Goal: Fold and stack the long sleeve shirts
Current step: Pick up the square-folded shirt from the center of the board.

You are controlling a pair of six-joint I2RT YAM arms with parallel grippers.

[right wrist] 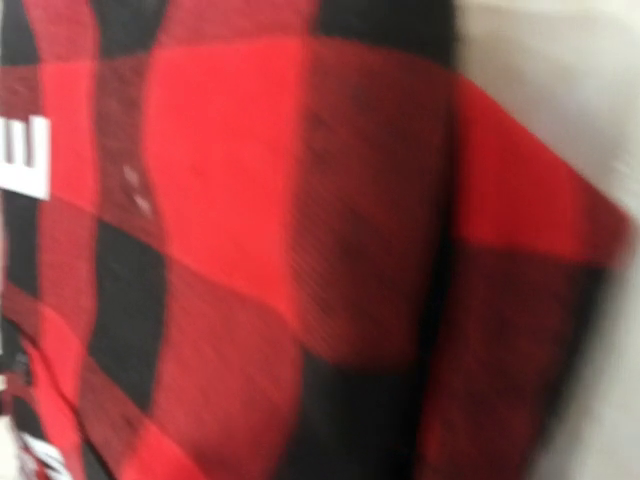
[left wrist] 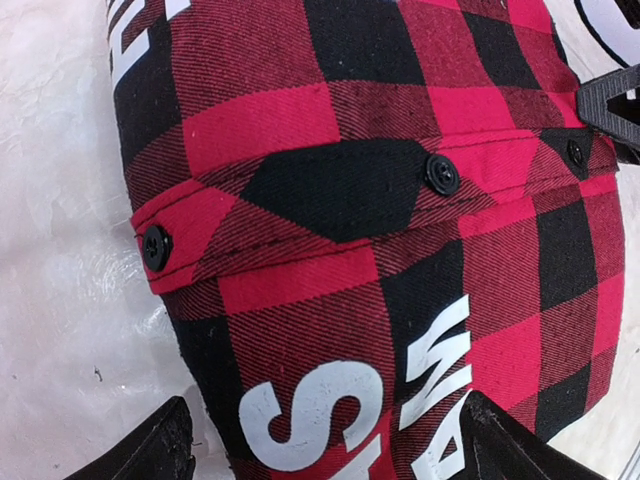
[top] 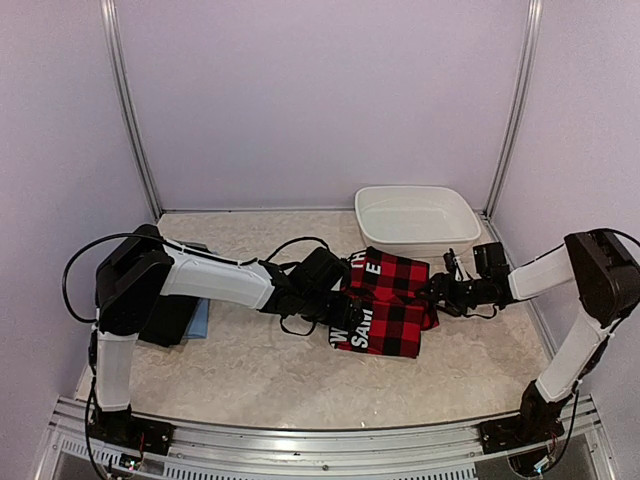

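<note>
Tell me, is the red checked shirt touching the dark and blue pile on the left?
Apart. The top view shows a stretch of bare table between the red checked shirt and the dark and blue pile.

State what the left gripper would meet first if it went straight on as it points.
Most likely the folded red-and-black checked flannel shirt, lying directly ahead of the open left gripper; depth is unclear.

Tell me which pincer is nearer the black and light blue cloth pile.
Left. The left pincer sits over the red-and-black checked flannel shirt's left part, right of the pile; the right pincer at its far right edge.
</note>
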